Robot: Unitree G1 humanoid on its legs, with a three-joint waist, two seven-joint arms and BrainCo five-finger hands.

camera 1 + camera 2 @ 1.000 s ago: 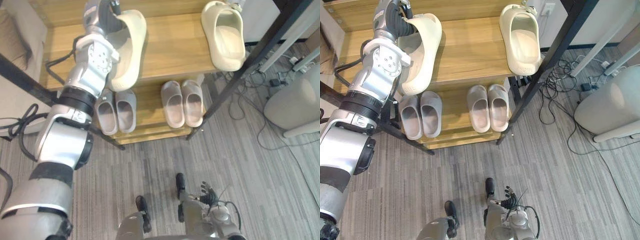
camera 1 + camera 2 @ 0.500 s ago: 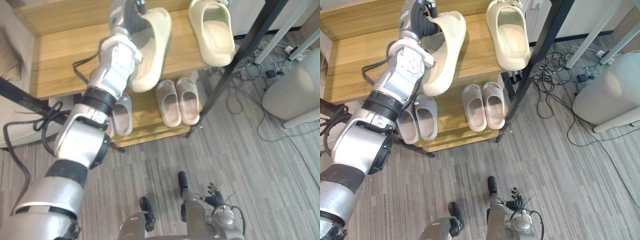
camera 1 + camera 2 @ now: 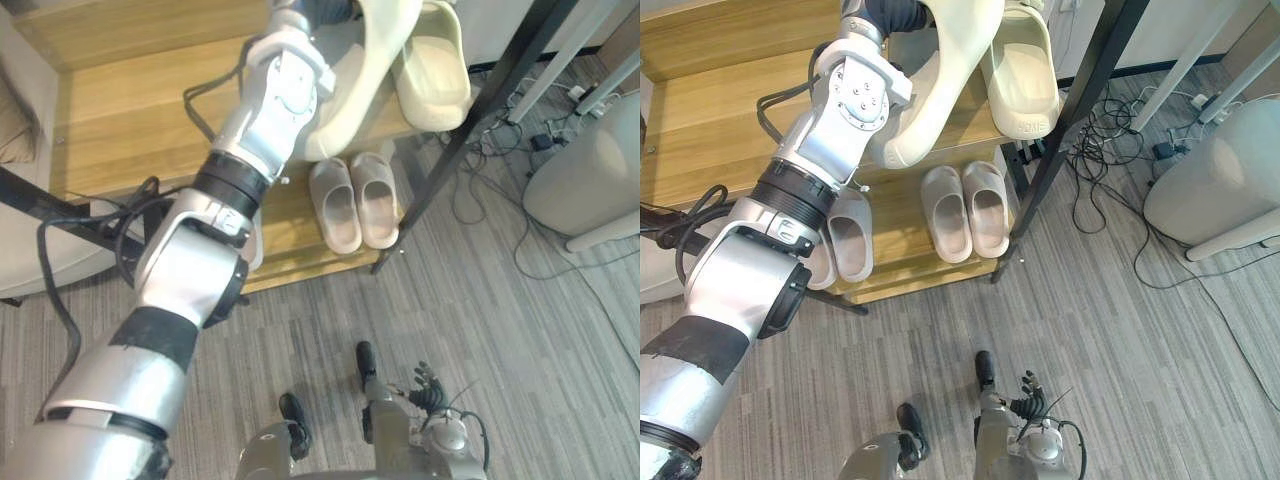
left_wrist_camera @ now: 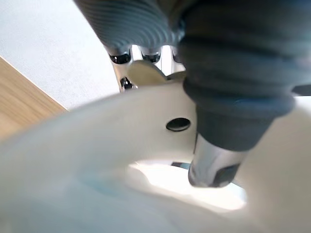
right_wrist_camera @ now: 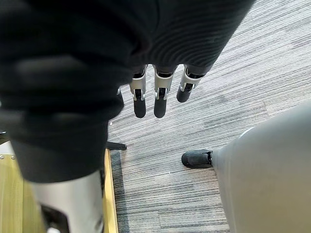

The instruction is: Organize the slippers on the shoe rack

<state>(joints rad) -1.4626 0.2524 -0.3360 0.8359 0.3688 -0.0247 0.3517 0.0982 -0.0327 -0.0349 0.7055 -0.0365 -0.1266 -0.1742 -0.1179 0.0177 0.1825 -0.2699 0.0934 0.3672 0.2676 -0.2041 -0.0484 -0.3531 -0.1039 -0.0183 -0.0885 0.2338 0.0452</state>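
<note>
The left hand [image 3: 890, 14], clamped on a cream slipper [image 3: 940, 85], has carried it right across the top shelf [image 3: 720, 110] to beside its mate [image 3: 1025, 75]; the 2 look nearly paired. The right hand [image 5: 155, 94] hangs relaxed.

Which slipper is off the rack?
The cream slipper gripped in the left hand, tilted above the upper shelf. Its cream mate lies flat on that shelf; the grey slippers sit on the lower shelf.
</note>
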